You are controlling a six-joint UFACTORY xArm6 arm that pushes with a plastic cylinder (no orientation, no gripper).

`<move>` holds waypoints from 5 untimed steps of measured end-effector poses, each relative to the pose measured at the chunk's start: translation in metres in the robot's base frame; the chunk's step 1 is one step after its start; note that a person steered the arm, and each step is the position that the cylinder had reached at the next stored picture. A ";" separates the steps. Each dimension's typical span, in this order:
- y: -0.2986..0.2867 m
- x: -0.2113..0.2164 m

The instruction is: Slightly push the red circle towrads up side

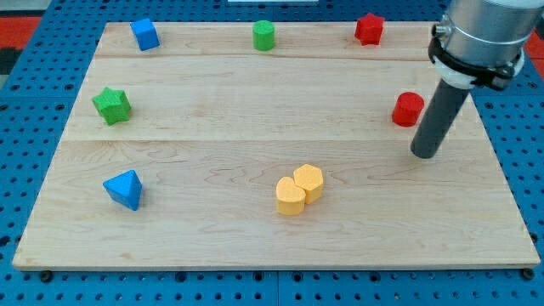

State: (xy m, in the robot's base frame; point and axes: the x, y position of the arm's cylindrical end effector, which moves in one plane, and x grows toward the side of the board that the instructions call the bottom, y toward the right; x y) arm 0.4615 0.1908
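The red circle (407,109) is a short red cylinder near the right side of the wooden board (255,102). My tip (425,154) rests on the board just below and slightly to the right of the red circle, a small gap apart from it. The dark rod rises from the tip up toward the view's top right, passing beside the red circle's right edge.
A red star (369,29), a green cylinder (263,36) and a blue cube (144,35) stand along the top. A green star (111,105) and a blue triangle (124,189) are at the left. Two yellow blocks (299,189) touch at bottom centre.
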 end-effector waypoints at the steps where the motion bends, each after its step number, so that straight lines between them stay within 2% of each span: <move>1: 0.006 -0.018; 5: 0.010 -0.094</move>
